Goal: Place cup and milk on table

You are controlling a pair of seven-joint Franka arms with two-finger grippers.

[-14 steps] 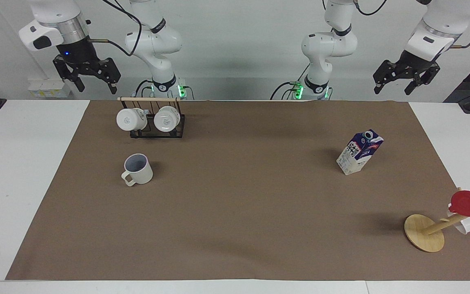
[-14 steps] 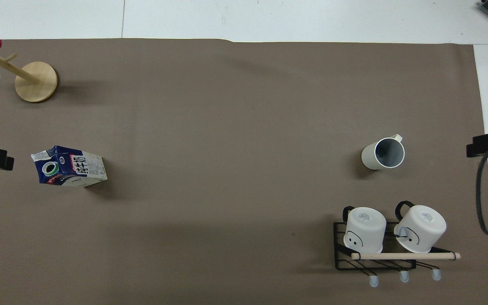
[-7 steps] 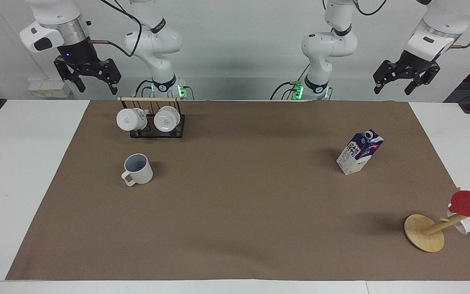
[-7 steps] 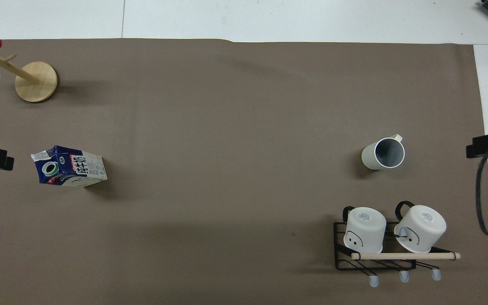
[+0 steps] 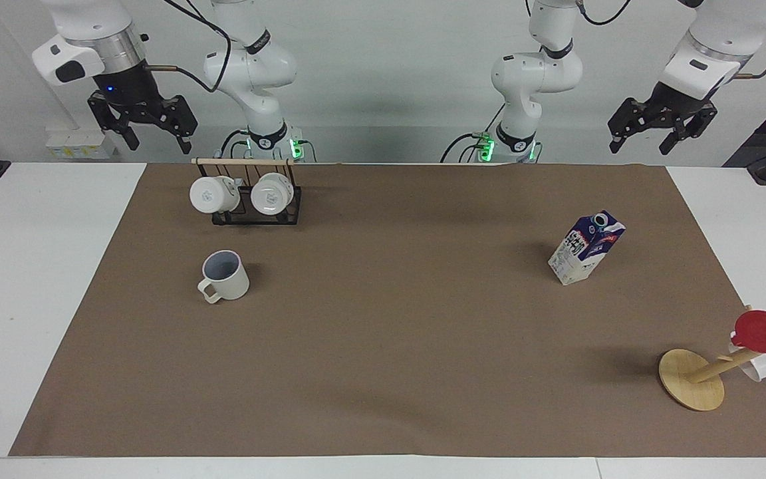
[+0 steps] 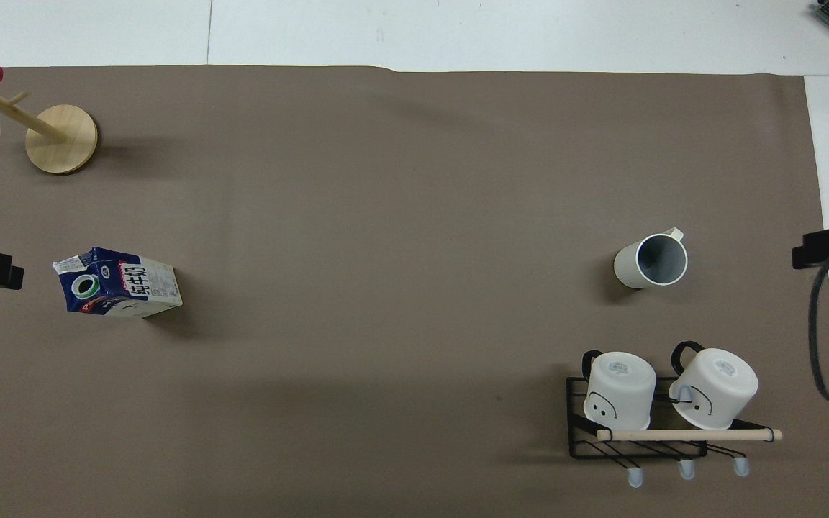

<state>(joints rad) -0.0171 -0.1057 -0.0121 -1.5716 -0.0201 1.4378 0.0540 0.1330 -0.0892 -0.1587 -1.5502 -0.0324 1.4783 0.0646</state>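
Facing view: cup [image 5: 225,276] upright at frame left, mouth up, handle toward lower left. Milk [image 5: 586,247] upright at frame right, long axis vertical. Left gripper [image 5: 642,138] and right gripper [image 5: 155,138] raised along the top edge, both spread, holding nothing.

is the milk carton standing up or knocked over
Standing up. The milk carton rests on its base on the brown mat, gable and round cap on top, no gripper touching it.

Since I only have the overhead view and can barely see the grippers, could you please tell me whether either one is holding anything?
Observer: No. The right gripper hangs open and empty, high up near the rack.
Operator: Thank you. And the left one?
Observer: The left gripper is open and empty too, raised at the milk's end.
Operator: Is the milk lying down?
Observer: No, it stands upright on the mat.
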